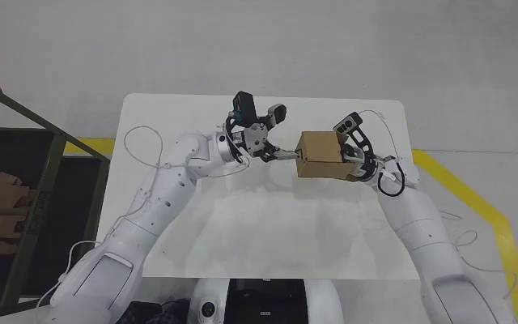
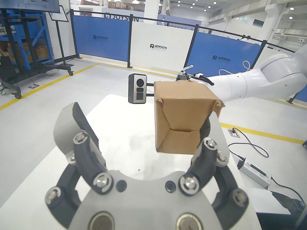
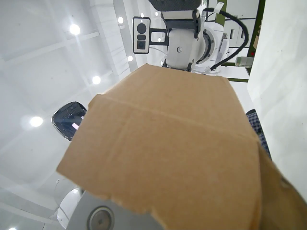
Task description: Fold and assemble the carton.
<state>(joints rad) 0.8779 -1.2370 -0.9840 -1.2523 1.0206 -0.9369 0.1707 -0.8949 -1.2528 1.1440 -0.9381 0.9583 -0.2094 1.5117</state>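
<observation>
Carton (image 1: 320, 154) held clear of the table (image 1: 243, 235), above its far right part, by the right tool (image 1: 354, 162), which is clamped on the carton's end nearest the right edge. The opposite end is turned toward the left tool (image 1: 281, 132), apparently so that its flaps can be reached. The left tool is spread wide; one finger (image 2: 214, 135) lies at the rim of that end, where the flaps are turned inward but not flush. Pressing them home appears to be the step in hand.

right claw (image 1: 353, 165): largely behind carton (image 1: 320, 154) | carton: cropped in right wrist view
</observation>
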